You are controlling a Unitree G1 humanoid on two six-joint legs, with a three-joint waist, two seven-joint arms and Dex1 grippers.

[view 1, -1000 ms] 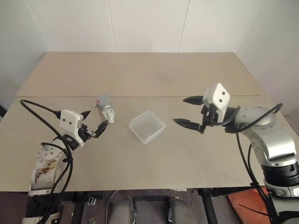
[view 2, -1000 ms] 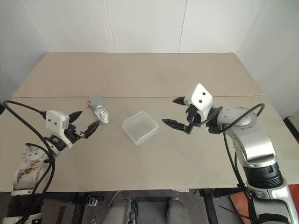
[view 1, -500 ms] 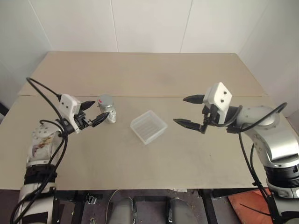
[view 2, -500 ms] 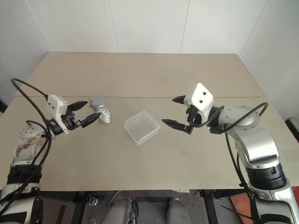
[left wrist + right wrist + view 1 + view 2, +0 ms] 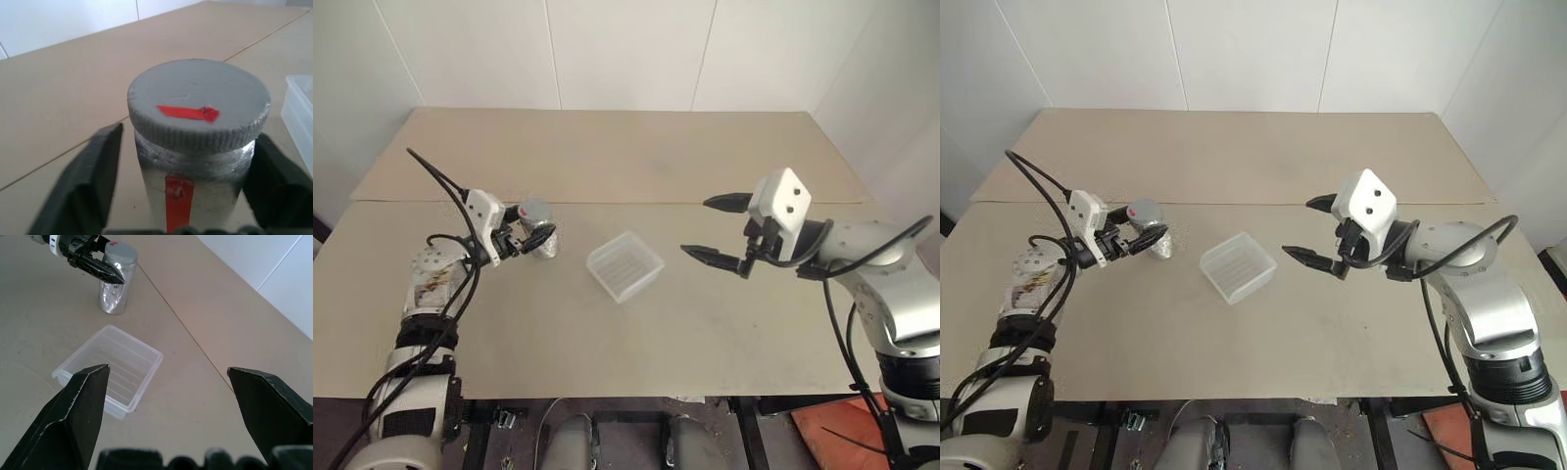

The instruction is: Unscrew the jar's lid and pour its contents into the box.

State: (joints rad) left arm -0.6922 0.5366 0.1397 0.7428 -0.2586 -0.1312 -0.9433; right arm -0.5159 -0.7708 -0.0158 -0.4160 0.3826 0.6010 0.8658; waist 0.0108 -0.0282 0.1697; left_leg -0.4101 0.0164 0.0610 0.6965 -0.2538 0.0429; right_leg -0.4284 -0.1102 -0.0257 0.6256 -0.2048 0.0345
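Left gripper point(image 5: 530, 238) is closing around the jar point(image 5: 540, 236) below its lid point(image 5: 198, 102); right gripper point(image 5: 722, 231) hangs spread wide beside the box point(image 5: 625, 266).

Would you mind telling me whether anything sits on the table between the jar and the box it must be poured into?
Nothing visible does: bare table separates the jar from the box.

Two silver-grey arms, black two-fingered grippers

The left gripper point(image 5: 530, 238) and right gripper point(image 5: 716, 231) each have tapered, pointed black fingers below a white boxy wrist housing; the right housing carries two dark dots. Black cables loop behind each housing along rounded metallic arm segments.
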